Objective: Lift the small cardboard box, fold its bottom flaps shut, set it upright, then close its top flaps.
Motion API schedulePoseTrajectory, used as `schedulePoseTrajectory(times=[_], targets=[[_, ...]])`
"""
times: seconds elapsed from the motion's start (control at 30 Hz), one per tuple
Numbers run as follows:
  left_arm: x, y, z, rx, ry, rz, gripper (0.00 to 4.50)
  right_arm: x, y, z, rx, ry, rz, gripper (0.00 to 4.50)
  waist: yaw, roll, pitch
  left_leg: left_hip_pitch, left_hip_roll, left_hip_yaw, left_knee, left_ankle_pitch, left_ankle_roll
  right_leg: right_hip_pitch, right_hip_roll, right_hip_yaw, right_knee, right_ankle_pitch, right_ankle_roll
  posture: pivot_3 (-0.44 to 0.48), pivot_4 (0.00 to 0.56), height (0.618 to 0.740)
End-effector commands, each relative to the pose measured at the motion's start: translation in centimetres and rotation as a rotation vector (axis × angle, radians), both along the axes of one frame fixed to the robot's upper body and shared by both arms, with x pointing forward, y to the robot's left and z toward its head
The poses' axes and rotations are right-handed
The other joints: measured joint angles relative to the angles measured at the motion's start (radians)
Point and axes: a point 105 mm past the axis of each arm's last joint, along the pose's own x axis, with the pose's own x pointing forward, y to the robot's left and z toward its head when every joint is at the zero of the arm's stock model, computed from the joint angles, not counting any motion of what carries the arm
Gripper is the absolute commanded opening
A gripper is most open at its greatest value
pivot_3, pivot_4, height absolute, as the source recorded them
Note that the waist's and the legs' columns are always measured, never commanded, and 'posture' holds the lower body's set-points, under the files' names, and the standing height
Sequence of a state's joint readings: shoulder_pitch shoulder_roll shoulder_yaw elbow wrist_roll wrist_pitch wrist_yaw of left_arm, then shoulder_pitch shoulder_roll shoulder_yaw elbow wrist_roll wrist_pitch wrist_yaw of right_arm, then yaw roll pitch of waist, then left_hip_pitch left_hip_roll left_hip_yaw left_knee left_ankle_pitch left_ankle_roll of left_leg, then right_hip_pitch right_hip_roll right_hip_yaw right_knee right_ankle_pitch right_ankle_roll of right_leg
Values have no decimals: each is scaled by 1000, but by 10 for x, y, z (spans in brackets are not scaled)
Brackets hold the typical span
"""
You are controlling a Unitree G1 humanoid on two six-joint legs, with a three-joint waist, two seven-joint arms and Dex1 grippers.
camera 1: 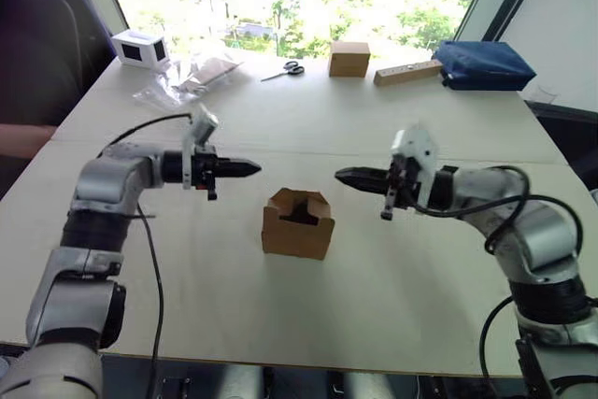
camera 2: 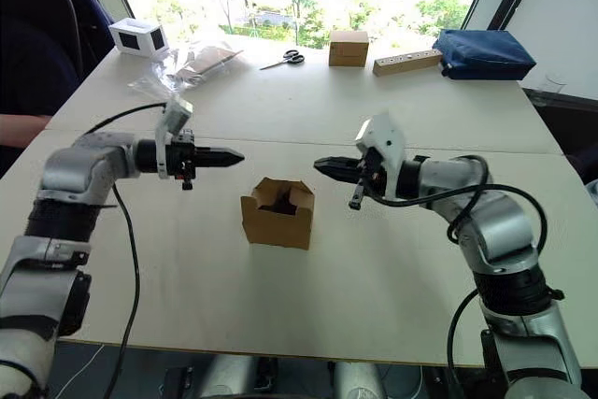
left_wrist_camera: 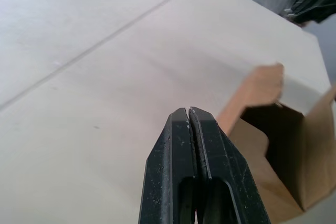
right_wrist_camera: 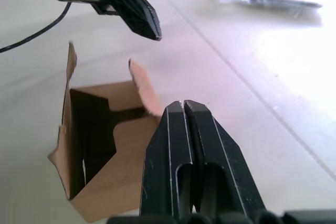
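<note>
I see the small cardboard box point(camera 1: 297, 224) standing upright on the table point(camera 1: 392, 296), open end facing up, its top flaps point(right_wrist_camera: 142, 90) raised and unfolded. It stands a little wider than tall; I cannot tell its long axis more exactly.

Along the far edge of the table I see a white box with dark windows point(camera 1: 141, 48), a clear plastic bag point(camera 1: 192, 78), scissors point(camera 1: 284, 70), a brown cardboard cube point(camera 1: 348, 59), a wooden block point(camera 1: 407, 73) and a blue pouch point(camera 1: 483, 64). All are well apart from the small box. Nothing stands between either pincer and the box.

The left pincer point(camera 1: 254, 168) hangs above the table, just to the left of the box and slightly beyond it, tips pointing right. Its fingers point(left_wrist_camera: 186, 129) are pressed together on nothing. The right pincer point(camera 1: 342, 176) hangs to the right of the box, tips pointing left, fingers point(right_wrist_camera: 184, 124) likewise together and empty. The two pincers face each other above the box; neither touches it.
</note>
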State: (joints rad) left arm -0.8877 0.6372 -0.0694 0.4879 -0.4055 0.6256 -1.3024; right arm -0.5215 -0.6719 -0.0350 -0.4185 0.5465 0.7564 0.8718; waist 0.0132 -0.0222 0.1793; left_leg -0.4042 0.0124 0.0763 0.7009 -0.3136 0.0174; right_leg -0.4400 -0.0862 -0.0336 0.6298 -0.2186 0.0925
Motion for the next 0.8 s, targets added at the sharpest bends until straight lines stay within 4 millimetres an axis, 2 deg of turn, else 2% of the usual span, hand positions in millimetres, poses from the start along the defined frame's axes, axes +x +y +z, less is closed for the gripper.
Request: schedulePoseTrajectory(times=[0.03,0.13,0.27,0.5,0.6,0.8], targets=[[10,-8,-21,94,26,-60,20,-35,24,20,-36,-71,141,0,-1,0,0,0,0,0,0,0,0,0,0,0,0,0,0,0,150,740],[17,-17,-35,160,46,-97,20,-53,41,4,-167,-87,215,0,-1,0,0,0,-1,1,0,0,0,0,0,0,0,0,0,0,150,740],[17,-23,-56,234,86,-147,20,-47,49,-19,-383,-197,190,0,-4,-2,1,-2,-1,1,0,0,0,-2,0,-1,0,0,0,0,150,740],[4,-40,-67,234,169,-298,20,-53,73,-40,-451,-257,270,0,-4,-2,1,-3,-1,1,1,0,0,-3,0,-2,0,0,0,0,150,740],[1,-41,-72,257,154,-326,20,-49,76,-41,-460,-271,273,0,-4,-2,1,-3,-1,1,1,0,0,-3,0,-2,0,0,0,0,150,740],[4,-44,-69,229,153,-310,20,-38,78,-46,-471,-274,247,0,-3,-2,0,-3,0,0,1,0,0,-3,0,-2,0,0,0,0,150,740]])
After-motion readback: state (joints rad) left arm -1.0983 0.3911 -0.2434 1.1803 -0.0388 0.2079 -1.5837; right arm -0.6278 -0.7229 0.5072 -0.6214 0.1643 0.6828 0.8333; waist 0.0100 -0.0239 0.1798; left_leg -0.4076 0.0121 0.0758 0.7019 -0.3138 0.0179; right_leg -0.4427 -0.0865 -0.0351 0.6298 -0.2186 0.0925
